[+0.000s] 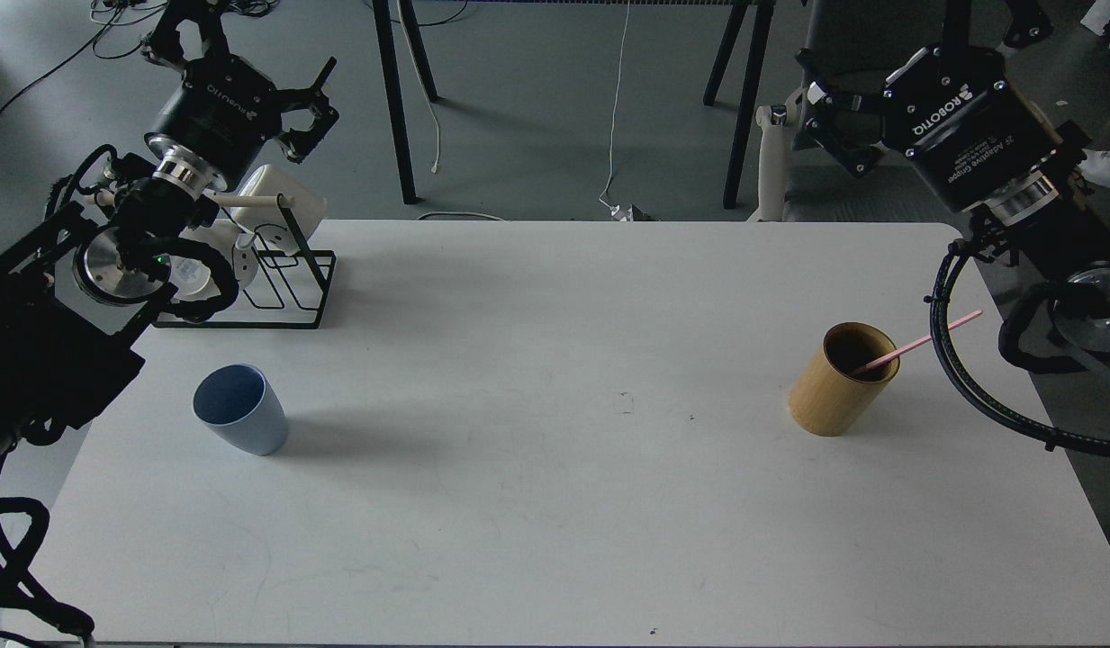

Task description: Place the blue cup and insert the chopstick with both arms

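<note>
Standing upright at the white desk's left, the small light-blue plastic cup awaits the left claw, fingers apart; the thin pink chopstick leans in the tan bamboo cylinder, right claw also apart. Approach the cup level, gripping mid-wall.

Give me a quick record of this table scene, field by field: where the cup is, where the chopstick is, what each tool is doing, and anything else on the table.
blue cup: upright on the table's left side, empty
chopstick: pink, leaning in the bamboo cup, top end pointing right
bamboo cup: upright, right side of table
left tool: open, raised above the rack, holding nothing
right tool: open, raised beyond the table's far right corner, holding nothing
rack: black wire, far left corner, white mugs on it
</note>
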Robot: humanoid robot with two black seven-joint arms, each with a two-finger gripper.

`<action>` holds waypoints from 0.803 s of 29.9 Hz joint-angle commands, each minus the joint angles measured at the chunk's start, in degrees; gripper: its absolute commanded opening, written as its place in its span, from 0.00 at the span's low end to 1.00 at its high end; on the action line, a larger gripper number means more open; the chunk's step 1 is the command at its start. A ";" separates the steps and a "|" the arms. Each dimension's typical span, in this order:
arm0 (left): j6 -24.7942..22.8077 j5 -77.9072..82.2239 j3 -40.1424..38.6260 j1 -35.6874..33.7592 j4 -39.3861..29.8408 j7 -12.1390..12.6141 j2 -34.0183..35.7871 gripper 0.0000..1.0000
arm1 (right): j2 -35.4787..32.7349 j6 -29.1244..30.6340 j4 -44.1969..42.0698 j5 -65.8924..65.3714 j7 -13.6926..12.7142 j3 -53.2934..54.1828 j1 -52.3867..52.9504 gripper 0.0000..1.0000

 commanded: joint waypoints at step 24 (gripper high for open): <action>0.00 -2.33 -4.57 -5.03 3.87 0.90 -6.53 1.00 | 2.19 0.00 -0.37 -0.08 0.00 2.94 -0.17 0.99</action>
